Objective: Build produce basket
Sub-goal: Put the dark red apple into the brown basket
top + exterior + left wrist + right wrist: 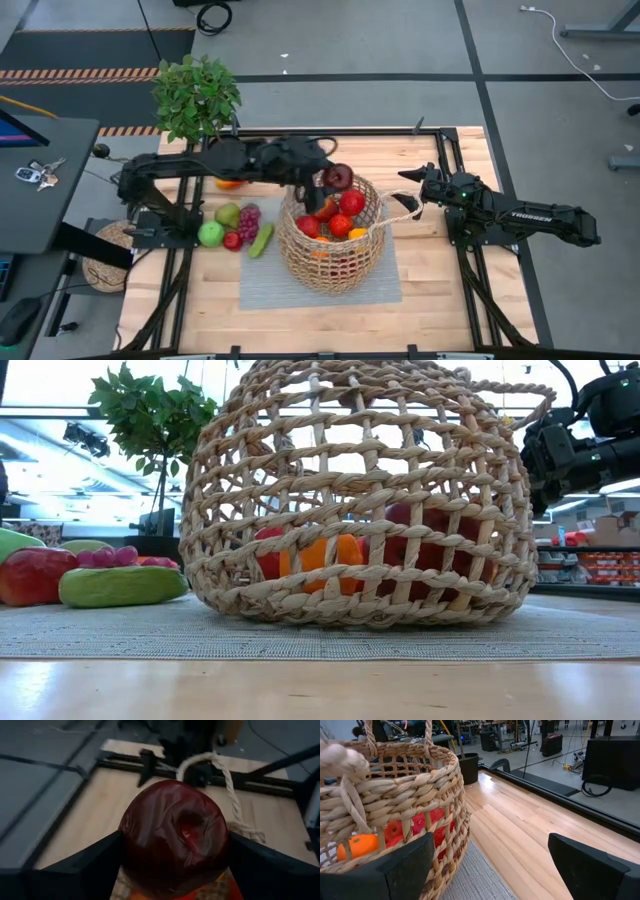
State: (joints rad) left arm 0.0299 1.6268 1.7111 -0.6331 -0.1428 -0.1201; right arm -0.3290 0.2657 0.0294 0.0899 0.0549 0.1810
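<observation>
The tan wicker basket (330, 245) stands on a grey mat (300, 290) with red apples (340, 222) and an orange piece (320, 555) inside. My left gripper (335, 180) is shut on a dark red apple (175, 835) above the basket's far rim. My right gripper (408, 200) is open beside the basket's right loop handle (398, 207). The handle shows blurred near one finger in the right wrist view (340, 757). A green apple (211, 234), pear (228, 213), grapes (249, 221) and cucumber (261, 240) lie left of the basket. My left gripper pinches the dark red apple's two opposite sides (131, 845) between its two fingers (90, 862). The apple is lifted clear, above the basket's far rim. Whether my right gripper touches the loop handle, I cannot tell.
A potted leafy plant (195, 95) stands at the table's far left corner. An orange (228, 184) piece lies under the left arm. Black rails (440, 150) frame the table. Bare wood lies right of the basket (530, 840) and along the near edge.
</observation>
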